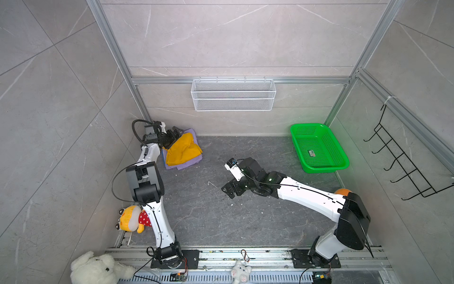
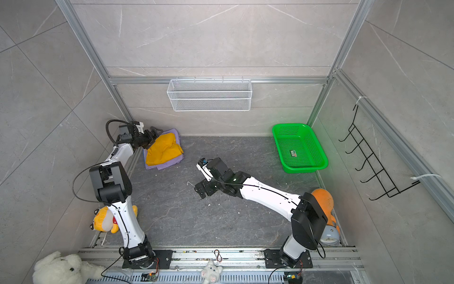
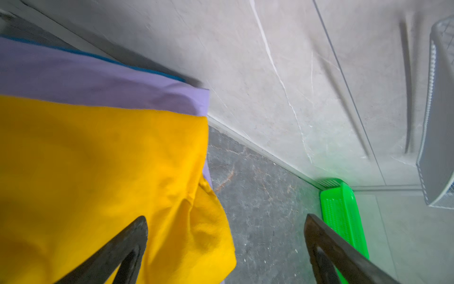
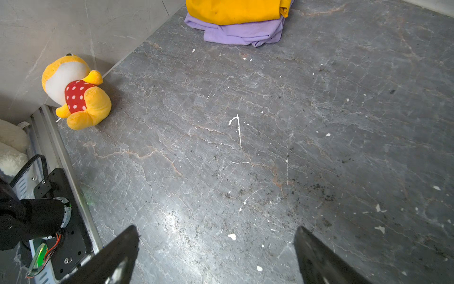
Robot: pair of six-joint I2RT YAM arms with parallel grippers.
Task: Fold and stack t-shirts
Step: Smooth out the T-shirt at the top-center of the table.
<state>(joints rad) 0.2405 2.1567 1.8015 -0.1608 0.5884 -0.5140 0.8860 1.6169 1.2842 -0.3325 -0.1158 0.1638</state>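
The t-shirts lie folded in a stack in the back left corner of the dark floor. The mustard-yellow one [image 1: 183,150] [image 4: 235,9] is on top and the lavender one [image 1: 186,164] [image 4: 240,33] is under it. In the left wrist view a thin blue edge [image 3: 157,72] shows below the lavender. My left gripper [image 1: 175,134] [image 3: 225,217] hovers open at the stack's back left edge, one finger over the yellow cloth, gripping nothing. My right gripper [image 1: 229,190] [image 4: 216,228] stands open above bare floor mid-table, well apart from the stack.
A green mesh basket [image 1: 326,169] sits at the back right. A white wire basket [image 1: 233,94] hangs on the back wall and a black hook rack [image 1: 405,159] on the right wall. A yellow plush toy [image 1: 132,218] lies beside the left arm; white plush toys [image 1: 95,269] lie along the front rail.
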